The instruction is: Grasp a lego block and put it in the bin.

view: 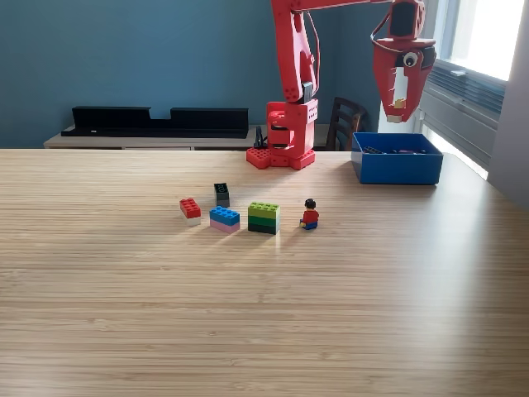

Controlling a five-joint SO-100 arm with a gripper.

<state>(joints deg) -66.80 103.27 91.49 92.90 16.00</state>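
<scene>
My red gripper (398, 110) hangs in the exterior view's upper right, above the far edge of the blue bin (397, 168). A small yellow-and-white lego block (397, 107) is pinched at its tips. On the table's middle lie a red-on-white block (190, 209), a black block (221, 194), a blue-on-pink block (224, 218) and a green stacked block (264, 217). A small minifigure (310, 214) stands to their right. Some dark pieces show just inside the bin's rim.
The arm's red base (281, 153) is fixed at the table's far edge, left of the bin. A dark chair (345, 122) stands behind it. A black shelf (157, 121) runs along the blue wall. A window sill is at the exterior view's right.
</scene>
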